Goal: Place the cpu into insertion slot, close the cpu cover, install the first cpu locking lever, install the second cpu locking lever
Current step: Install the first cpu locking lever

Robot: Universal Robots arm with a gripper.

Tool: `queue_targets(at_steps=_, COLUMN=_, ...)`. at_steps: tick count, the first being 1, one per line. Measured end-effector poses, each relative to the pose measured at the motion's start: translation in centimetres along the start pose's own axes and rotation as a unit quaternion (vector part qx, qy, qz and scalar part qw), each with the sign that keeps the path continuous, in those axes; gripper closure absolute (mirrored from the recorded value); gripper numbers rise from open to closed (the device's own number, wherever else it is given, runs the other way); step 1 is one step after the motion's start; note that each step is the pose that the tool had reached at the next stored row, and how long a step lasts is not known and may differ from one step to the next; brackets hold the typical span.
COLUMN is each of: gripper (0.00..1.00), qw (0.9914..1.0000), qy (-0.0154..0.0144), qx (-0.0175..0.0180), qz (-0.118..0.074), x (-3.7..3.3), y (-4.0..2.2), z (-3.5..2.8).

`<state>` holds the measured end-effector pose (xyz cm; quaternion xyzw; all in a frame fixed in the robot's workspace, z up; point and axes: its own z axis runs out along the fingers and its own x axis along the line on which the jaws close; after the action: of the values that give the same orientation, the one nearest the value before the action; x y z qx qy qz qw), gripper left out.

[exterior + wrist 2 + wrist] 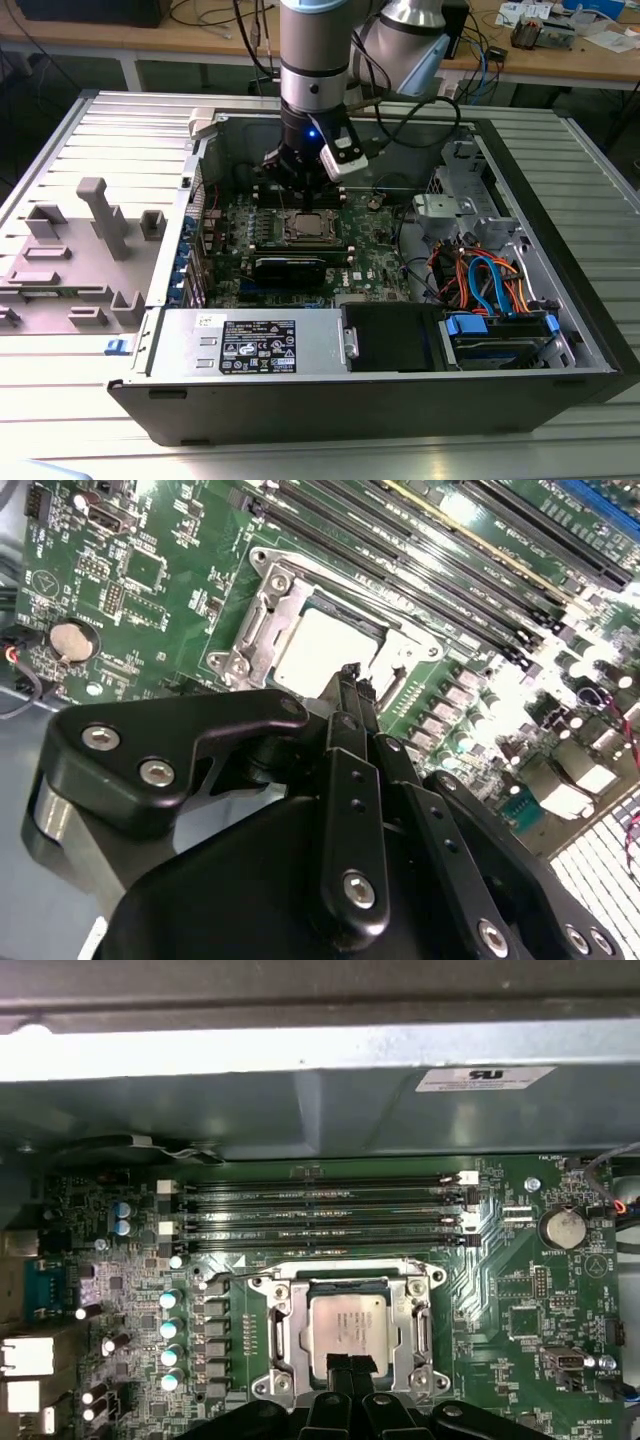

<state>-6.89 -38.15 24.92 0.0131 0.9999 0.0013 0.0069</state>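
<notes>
The cpu (pixel 348 1322) is a silvery-tan square lying flat in the insertion slot (pixel 345 1266) on the green motherboard; it also shows in the second wrist view (pixel 322 645) and the exterior view (pixel 308 226). The cpu cover (pixel 421 1328), a silvery metal frame, lies flat around the chip, as the second wrist view (pixel 258 620) also shows. My gripper (pixel 351 1364) is shut with nothing between its fingers. It points down at the edge of the cpu and cover (pixel 349 672), straight over the socket (pixel 301 188). I cannot tell whether the tips touch the metal.
Long black memory slots (pixel 320 1210) run beside the socket, toward the chassis wall (pixel 320 1110). A black card (pixel 288 268), the power supply (pixel 250 345) and a drive bay with orange and blue cables (pixel 490 285) fill the case. Grey fixtures (pixel 95 215) stand on the table outside.
</notes>
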Motion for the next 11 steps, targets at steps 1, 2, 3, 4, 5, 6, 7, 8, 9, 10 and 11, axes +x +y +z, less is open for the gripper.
queue_targets(at_steps=1, gripper=0.89, qw=1.0, qy=-0.0013, qx=-0.0002, qz=0.0, x=0.4, y=-0.01, z=-0.07)
queue_targets(at_steps=2, gripper=0.89, qw=1.0, qy=-0.0023, qx=-0.0004, qz=0.0, x=0.74, y=-0.02, z=-0.1)
queue_targets(at_steps=3, gripper=0.89, qw=1.0, qy=-0.0031, qx=-0.0004, qz=0.0, x=0.99, y=-0.02, z=-0.12)
queue_targets(at_steps=4, gripper=0.89, qw=0.99999, qy=-0.0041, qx=-0.0004, qz=0.0, x=1.33, y=-0.03, z=-0.17)
queue_targets(at_steps=5, gripper=0.89, qw=0.99999, qy=-0.0048, qx=-0.0004, qz=0.0, x=1.55, y=-0.03, z=-0.22)
queue_targets(at_steps=6, gripper=0.89, qw=0.99999, qy=-0.0054, qx=-0.0005, qz=0.0, x=1.7, y=-0.02, z=-0.29)
queue_targets(at_steps=7, gripper=0.89, qw=0.99998, qy=-0.0062, qx=-0.0007, qz=0.0, x=1.87, y=-0.01, z=-0.56)
queue_targets(at_steps=8, gripper=0.89, qw=0.99998, qy=-0.0064, qx=-0.0008, qz=0.0, x=1.93, y=0.0, z=-0.71)
queue_targets(at_steps=9, gripper=0.89, qw=0.99998, qy=-0.0065, qx=-0.0009, qz=0.0, x=2.0, y=0.01, z=-0.81)
queue_targets(at_steps=10, gripper=0.89, qw=0.99998, qy=-0.0068, qx=-0.0012, qz=0.0, x=2.13, y=0.04, z=-0.84)
queue_targets(at_steps=11, gripper=0.89, qw=0.99997, qy=-0.0071, qx=-0.001, qz=0.0, x=2.62, y=0.11, z=-0.87)
